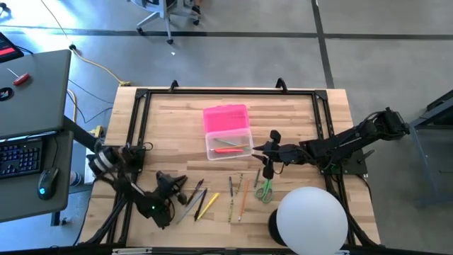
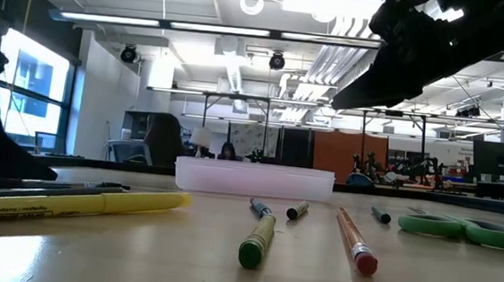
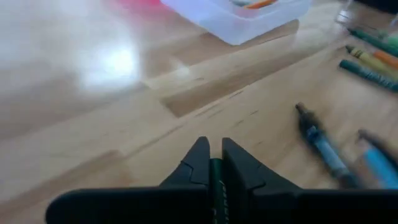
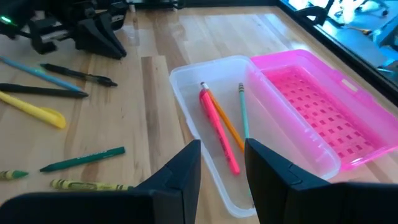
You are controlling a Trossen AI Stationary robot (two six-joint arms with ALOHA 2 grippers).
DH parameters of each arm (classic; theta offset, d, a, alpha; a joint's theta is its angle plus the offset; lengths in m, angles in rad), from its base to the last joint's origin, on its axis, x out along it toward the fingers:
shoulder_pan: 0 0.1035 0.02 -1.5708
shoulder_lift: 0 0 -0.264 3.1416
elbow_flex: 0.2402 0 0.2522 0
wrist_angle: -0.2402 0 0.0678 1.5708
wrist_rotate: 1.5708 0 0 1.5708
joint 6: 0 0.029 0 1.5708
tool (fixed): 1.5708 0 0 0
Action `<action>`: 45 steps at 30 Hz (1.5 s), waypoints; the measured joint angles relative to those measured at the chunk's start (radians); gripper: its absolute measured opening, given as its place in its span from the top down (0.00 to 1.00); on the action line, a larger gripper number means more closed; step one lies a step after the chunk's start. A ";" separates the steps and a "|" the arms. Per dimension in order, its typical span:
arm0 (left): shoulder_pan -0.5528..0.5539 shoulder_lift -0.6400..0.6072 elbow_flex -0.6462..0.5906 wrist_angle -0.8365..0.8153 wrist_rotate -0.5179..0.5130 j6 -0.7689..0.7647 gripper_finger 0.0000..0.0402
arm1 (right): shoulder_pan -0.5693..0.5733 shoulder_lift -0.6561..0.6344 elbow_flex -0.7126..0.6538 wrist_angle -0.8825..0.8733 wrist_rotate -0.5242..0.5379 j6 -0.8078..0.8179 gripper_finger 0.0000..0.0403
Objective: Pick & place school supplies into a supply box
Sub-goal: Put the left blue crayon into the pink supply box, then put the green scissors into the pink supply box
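The clear supply box sits mid-table with its pink lid lying open on its far side. Inside lie a pink-red pen, an orange pencil and a green pencil. My right gripper hovers open and empty over the box's right end. More pens and pencils and the green scissors lie on the near table. My left gripper is shut, low beside the left pens.
A large white dome stands at the table's near right corner, close to the scissors. A black frame rail runs around the tabletop. A yellow marker and dark pens lie by the left gripper. Bare wood lies left of the box.
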 joint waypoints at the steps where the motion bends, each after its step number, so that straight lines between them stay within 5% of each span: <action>1: 0.019 -0.028 0.003 0.009 0.001 -0.011 0.87 | 0.000 0.000 0.000 0.000 0.005 0.000 0.74; 7: 0.153 -0.216 0.004 -0.006 -0.013 0.223 0.92 | 0.000 0.000 0.000 0.029 0.035 -0.004 0.74; 12: 0.316 -0.328 0.003 0.133 0.079 0.612 0.92 | 0.000 0.000 0.000 0.051 0.034 -0.019 0.74; 18: 0.575 -0.352 0.003 0.620 0.386 1.348 0.90 | 0.000 0.000 0.000 0.059 0.033 -0.018 0.74; 22: 0.746 -0.322 0.003 0.882 0.590 1.628 0.90 | 0.001 0.000 0.000 0.064 0.033 0.011 0.74; 31: 1.016 -0.236 0.004 1.015 0.935 1.727 0.85 | 0.000 0.000 0.000 0.065 0.038 0.028 0.74; 45: 1.034 -0.172 0.005 1.186 0.957 1.773 0.68 | 0.000 0.000 0.000 0.063 0.037 0.027 0.74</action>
